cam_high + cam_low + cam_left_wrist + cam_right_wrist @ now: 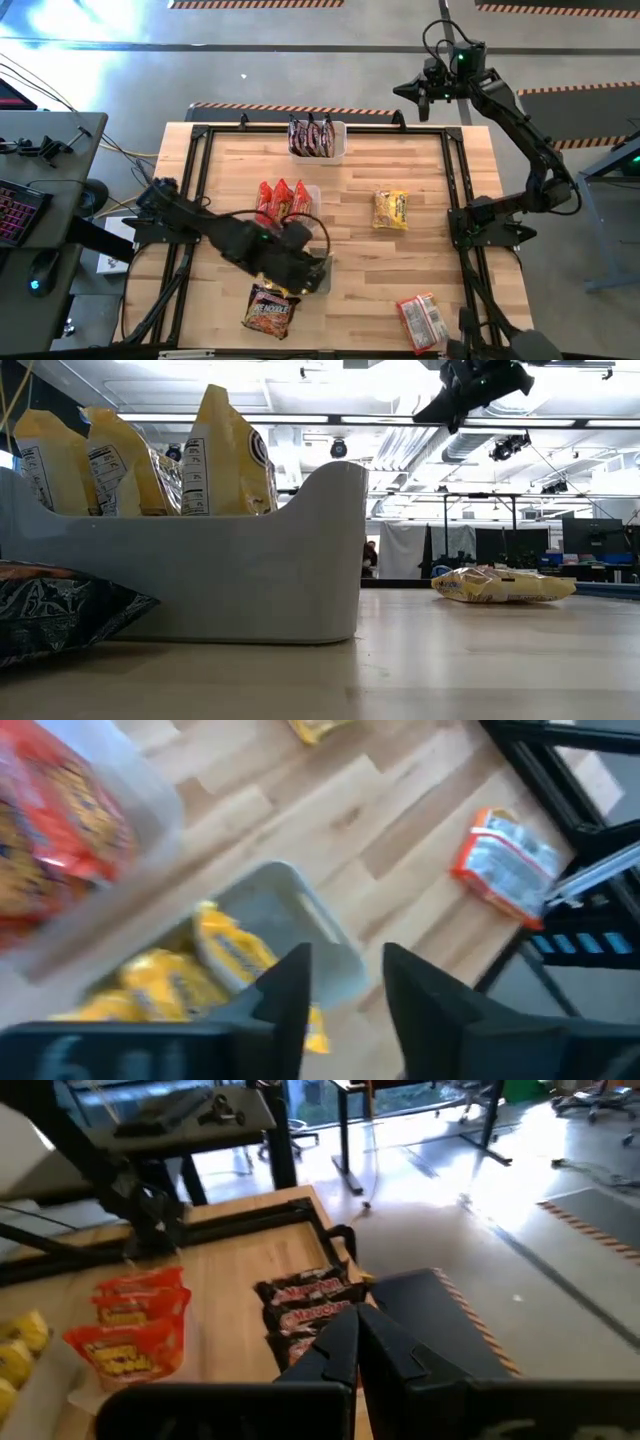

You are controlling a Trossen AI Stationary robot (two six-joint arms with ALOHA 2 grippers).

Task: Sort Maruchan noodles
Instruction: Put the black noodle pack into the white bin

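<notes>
Yellow Maruchan packets (pixel 190 975) stand on edge in a pale tub (pixel 250 570) near the table's front. My left gripper (pixel 345 990) hangs above that tub (pixel 325 262), open, with nothing between its fingers. Red packets (pixel 283 200) stand in a second tub, and dark brown ones (pixel 314 135) fill a third at the far edge. Lying flat on the table are a loose yellow packet (pixel 391 210), a red one (pixel 422 322) and a dark one (pixel 268 308). My right gripper (pixel 415 92) waits shut, high over the table's far right corner.
A black metal frame (pixel 455 180) runs around the tabletop. Bare wood lies between the tubs and the loose yellow packet. A desk with a keyboard (pixel 20 215) stands off the table's left side.
</notes>
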